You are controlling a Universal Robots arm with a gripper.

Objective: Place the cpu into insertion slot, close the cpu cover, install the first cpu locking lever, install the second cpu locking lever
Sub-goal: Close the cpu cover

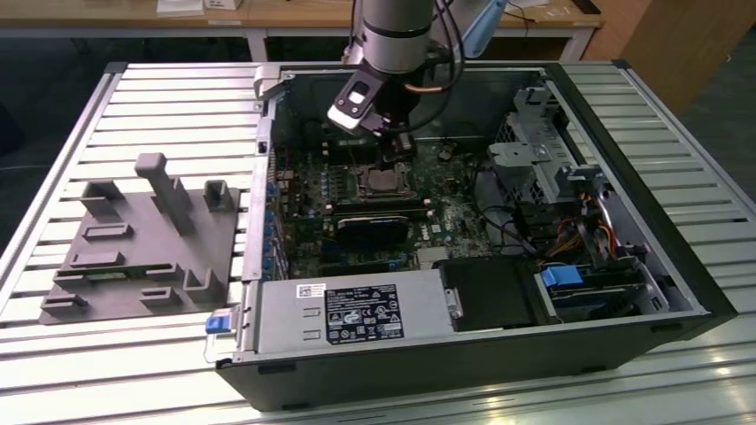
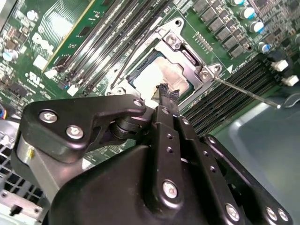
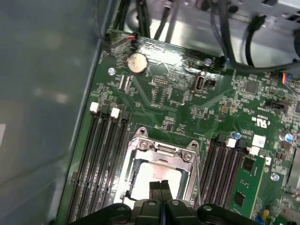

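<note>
Inside the open computer case (image 1: 661,292), the cpu (image 2: 161,77) (image 3: 152,172) (image 1: 381,181) lies flat in the insertion slot (image 3: 140,164) on the green motherboard (image 3: 168,98). The silver cpu cover (image 2: 187,54) (image 3: 161,151) lies down around its edges. A thin metal locking lever (image 2: 243,91) sticks out sideways from one corner of the socket, over the memory slots. My gripper (image 2: 168,93) (image 3: 161,187) (image 1: 396,142) hangs just above the chip. It is shut, its two black fingers (image 3: 155,188) pressed together with nothing between them.
Long black memory slots (image 3: 101,159) (image 3: 225,164) flank the socket on both sides. A black rectangular block (image 1: 372,228), the power supply (image 1: 354,314) and drive cages (image 1: 543,159) crowd the case. A grey fixture (image 1: 142,239) stands on the slatted table at the exterior view's left.
</note>
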